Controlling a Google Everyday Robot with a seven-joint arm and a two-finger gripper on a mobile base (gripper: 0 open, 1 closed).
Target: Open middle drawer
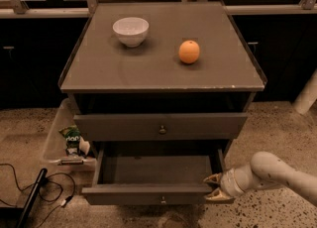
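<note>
The middle drawer [148, 194] is pulled well out of the grey cabinet. Its inside [158, 168] shows nothing in it, and its round knob [162, 200] sits at the centre of the front. My gripper [216, 189] is at the right end of that front, low at the right of the view, on a white arm [277, 172]. Its two tan fingers stand apart, one [214, 177] above the front's corner and one below. It holds nothing. The shorter drawer front above [161, 125], with its own knob, is close to flush.
A white bowl [131, 30] and an orange [189, 51] rest on the cabinet top [163, 73]. A clear bin [59, 138] with a snack bag [73, 138] stands on the floor at the left. Black cables [34, 192] lie at the front left.
</note>
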